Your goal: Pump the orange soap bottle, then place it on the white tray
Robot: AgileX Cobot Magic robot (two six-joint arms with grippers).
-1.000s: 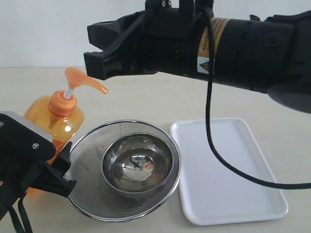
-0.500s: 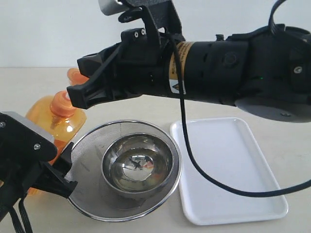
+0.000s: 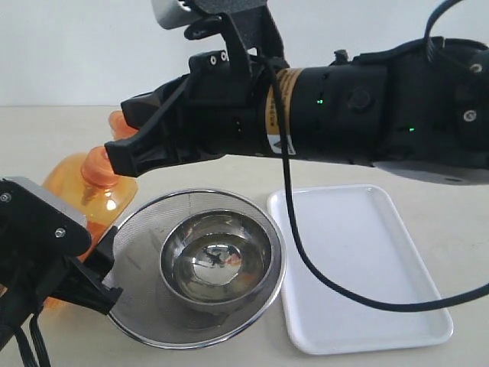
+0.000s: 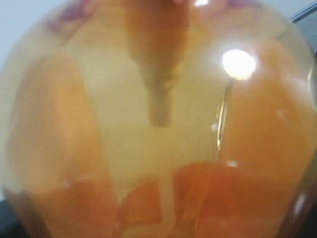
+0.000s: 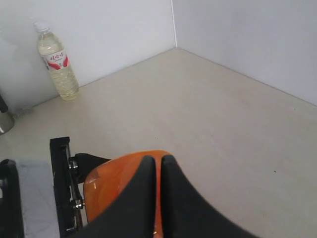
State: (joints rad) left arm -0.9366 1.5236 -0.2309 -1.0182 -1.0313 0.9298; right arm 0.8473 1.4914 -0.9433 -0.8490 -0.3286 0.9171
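The orange soap bottle (image 3: 76, 183) stands at the left of the table, and its translucent body fills the left wrist view (image 4: 158, 124). My left gripper (image 3: 98, 269) reaches around its lower body from the front, jaws wide on it. Fingertips together, my right gripper (image 3: 121, 157) is shut and held at the orange pump head (image 3: 121, 122), which shows under the tips in the right wrist view (image 5: 114, 183). The white stem is hidden. The white tray (image 3: 359, 267) lies flat on the right, with nothing on it.
A round steel mesh strainer (image 3: 137, 229) holding a shiny steel bowl (image 3: 218, 256) sits between the bottle and the tray. The right arm's black cable (image 3: 306, 264) hangs over the tray. A clear water bottle (image 5: 57, 62) stands by the wall.
The right arm has swung down and left onto the pump head, which isn't pushed down yet. The left gripper and bottle body have stayed put.
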